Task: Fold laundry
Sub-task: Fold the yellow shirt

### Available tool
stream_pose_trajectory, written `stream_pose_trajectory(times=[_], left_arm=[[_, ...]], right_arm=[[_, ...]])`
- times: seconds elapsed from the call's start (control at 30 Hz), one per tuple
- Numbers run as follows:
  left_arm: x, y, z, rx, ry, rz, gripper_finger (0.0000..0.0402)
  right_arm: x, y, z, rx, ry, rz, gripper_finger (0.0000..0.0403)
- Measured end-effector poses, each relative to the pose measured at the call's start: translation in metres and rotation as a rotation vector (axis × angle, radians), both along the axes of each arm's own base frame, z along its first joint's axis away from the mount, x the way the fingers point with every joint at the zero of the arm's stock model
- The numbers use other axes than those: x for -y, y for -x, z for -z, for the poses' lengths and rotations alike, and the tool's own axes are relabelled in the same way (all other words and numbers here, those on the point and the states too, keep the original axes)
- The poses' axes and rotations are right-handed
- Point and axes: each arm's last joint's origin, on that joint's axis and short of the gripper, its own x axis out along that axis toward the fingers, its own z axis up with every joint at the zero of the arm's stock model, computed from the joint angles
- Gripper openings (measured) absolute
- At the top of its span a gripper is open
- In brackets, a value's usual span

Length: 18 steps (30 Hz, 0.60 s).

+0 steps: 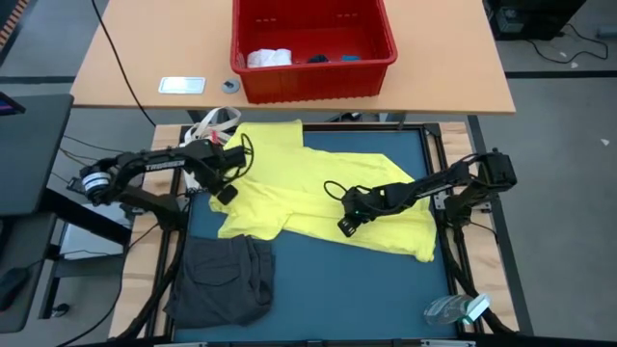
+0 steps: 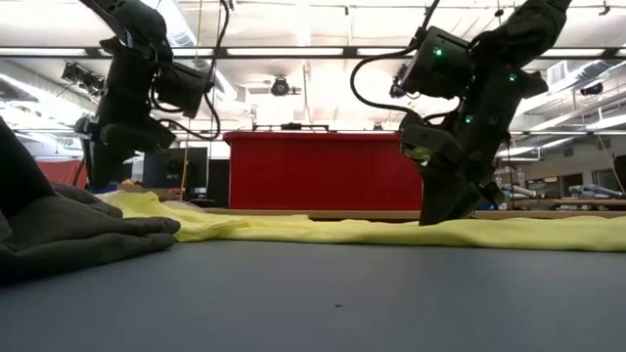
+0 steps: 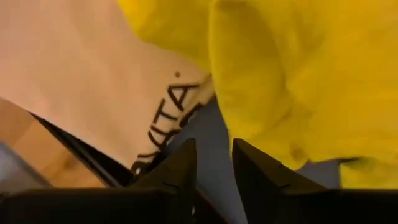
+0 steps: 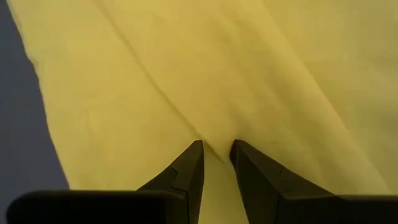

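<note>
My right gripper is down on the yellow shirt, my left is above its edge, jaws narrow.

The shirt (image 1: 318, 193) is soft, matte and wrinkled, spread in a loose slanted shape across the middle of the dark blue mat (image 1: 366, 289), with creases running through it. My left gripper (image 1: 224, 193) hovers at the shirt's left edge, fingers (image 3: 180, 168) close together over bare mat beside a bunched yellow fold, gripping nothing that I can see; a white bag (image 1: 214, 125) with black lettering lies just beside it. My right gripper (image 1: 345, 226) presses on the shirt right of centre, its narrow fingers (image 4: 186, 171) part open over the cloth. A dark grey garment (image 1: 224, 280), thicker and crumpled, lies at lower left, touching the shirt's corner. A red plastic basket (image 1: 313, 43) stands at top centre.
</note>
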Motion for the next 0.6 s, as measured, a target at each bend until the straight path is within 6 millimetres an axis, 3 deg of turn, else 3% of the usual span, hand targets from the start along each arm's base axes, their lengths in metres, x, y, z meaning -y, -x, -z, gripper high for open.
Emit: stream_pose_trajectory(times=[0.13,0.4,0.6], left_arm=[[0.004,0.008,-0.014,0.107,-0.022,-0.049,0.0107],[0.016,-0.004,-0.024,0.324,-0.003,-0.031,0.0107],[0.028,-0.03,-0.029,0.555,0.055,0.188,0.0107]], right_arm=[[0.003,0.007,-0.001,-0.053,0.037,0.055,0.0102],[0.029,0.037,-0.015,-0.234,0.194,0.158,0.0102],[0.039,0.035,-0.044,-0.018,0.09,0.044,0.0102]])
